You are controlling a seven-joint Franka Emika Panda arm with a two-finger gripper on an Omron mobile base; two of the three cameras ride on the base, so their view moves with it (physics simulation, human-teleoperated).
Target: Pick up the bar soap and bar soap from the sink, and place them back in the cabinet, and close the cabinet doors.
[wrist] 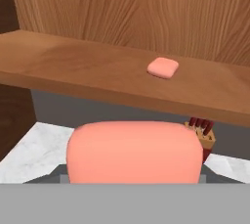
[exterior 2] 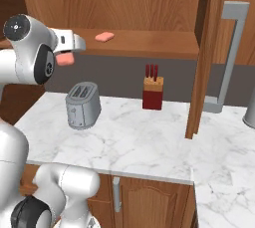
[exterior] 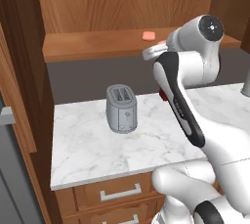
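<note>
I've got 1 bar soap in the gripper point(exterior 2: 68, 53), pinched at the hand's front end; in the hand view the carried bar soap point(wrist: 135, 152) sits right in front of the lens w/ its long axis running across the frame, flat face toward the cam. Fingers themselves show at both sides of it, closed against its ends, and the bar hangs at the hand well above the marble counter point(exterior: 88, 145) in the right base view, so I judge the jaws are clamped on it.

Key relation: the cabinet shelf point(wrist: 73, 66) lies ahead of and a bit above the carried bar. Its front edge crosses the hand view just over the bar's top, so I reckon the bar needs a small lift, then a push fwd to clear that lip. The 2nd bar soap point(wrist: 163, 67) is already lying on the shelf, ahead and slightly right of centre, long axis roughly across too. I'd aim left of it, where the plank is bare, to avoid nudging it.

Arm pose: elbow high, forearm reaching toward the cabinet, hand about level and pointed straight at the back panel. Toaster point(exterior: 121, 108) sits below on the counter, knife block point(exterior 2: 152, 93) further right. Right cabinet door point(exterior 2: 204, 57) stands open, edge-on to the right base cam
</note>
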